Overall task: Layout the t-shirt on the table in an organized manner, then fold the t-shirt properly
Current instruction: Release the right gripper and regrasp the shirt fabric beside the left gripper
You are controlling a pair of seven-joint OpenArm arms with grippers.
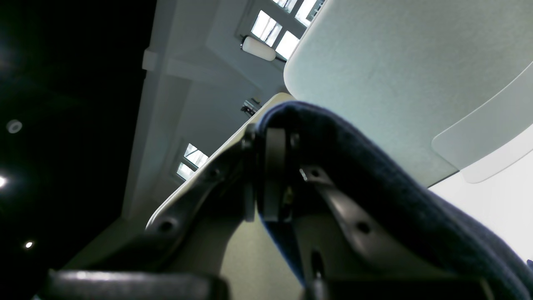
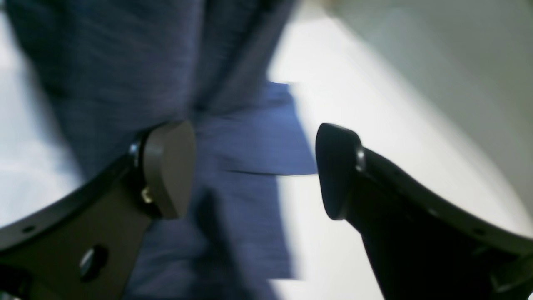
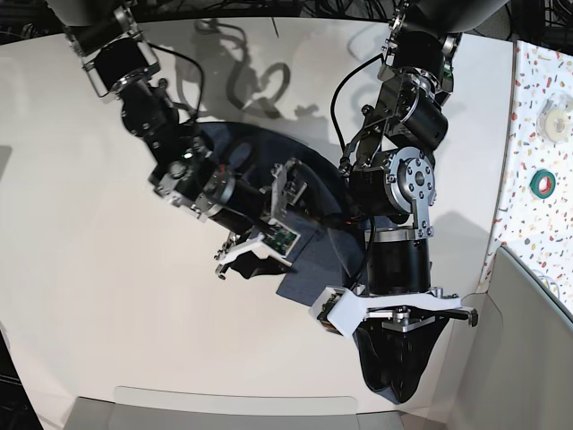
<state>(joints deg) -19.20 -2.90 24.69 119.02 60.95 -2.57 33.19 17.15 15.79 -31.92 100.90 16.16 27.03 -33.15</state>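
Observation:
The dark navy t-shirt [image 3: 309, 269] lies bunched on the white table [image 3: 89, 287], between the two arms. One end of it hangs as a dark lobe [image 3: 394, 367] from my left gripper [image 3: 400, 333], which is lifted off the table at the front right. In the left wrist view that gripper [image 1: 270, 175] is shut on the t-shirt, with navy cloth [image 1: 395, 183] draped over its fingers. My right gripper [image 3: 249, 258] hovers low over the shirt's left part. In the right wrist view its fingers stand wide apart [image 2: 254, 168], with the blue fabric [image 2: 245, 137] beneath and nothing between them.
A speckled terrazzo strip [image 3: 537, 134] runs along the right edge, with a green tape roll [image 3: 543, 184] on it. A grey panel [image 3: 528, 349] stands at the front right corner. Black cables [image 3: 260, 81] cast shadows at the back of the table.

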